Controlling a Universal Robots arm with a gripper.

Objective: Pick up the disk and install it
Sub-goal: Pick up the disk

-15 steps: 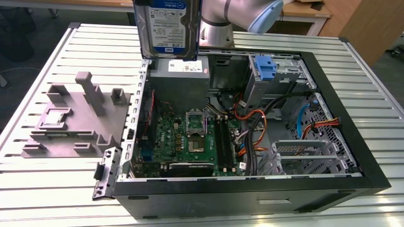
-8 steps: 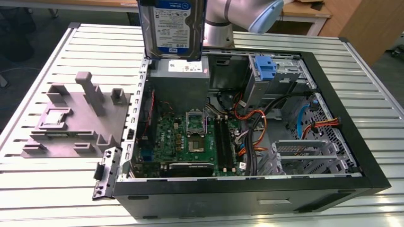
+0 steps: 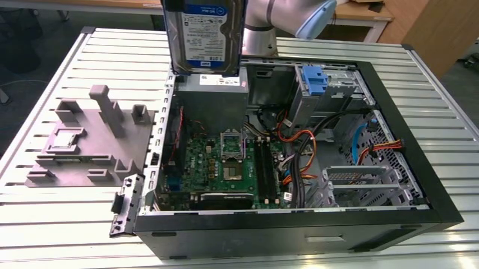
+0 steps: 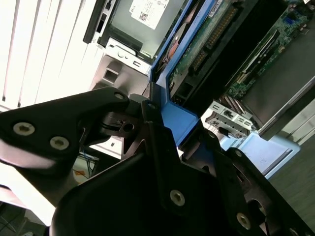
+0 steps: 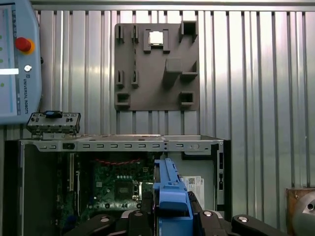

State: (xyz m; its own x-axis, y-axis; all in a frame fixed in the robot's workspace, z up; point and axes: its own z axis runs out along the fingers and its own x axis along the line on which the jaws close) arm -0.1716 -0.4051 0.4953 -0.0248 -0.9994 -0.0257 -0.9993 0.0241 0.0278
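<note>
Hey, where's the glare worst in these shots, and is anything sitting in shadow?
In the second wrist view the slatted table is blown out to white, while the hand gripping the disk shows as a dark mass. In the exterior view the table's near slats glare and the inside of the computer case is dimmer. The first wrist view is evenly lit.

The flat silver disk (image 3: 203, 39) bore a white-and-blue label (image 3: 206, 22) and a blue plastic frame (image 5: 170, 196); the plastic holder block (image 3: 86, 140) was grey, the circuit board (image 3: 201, 162) green.
</note>
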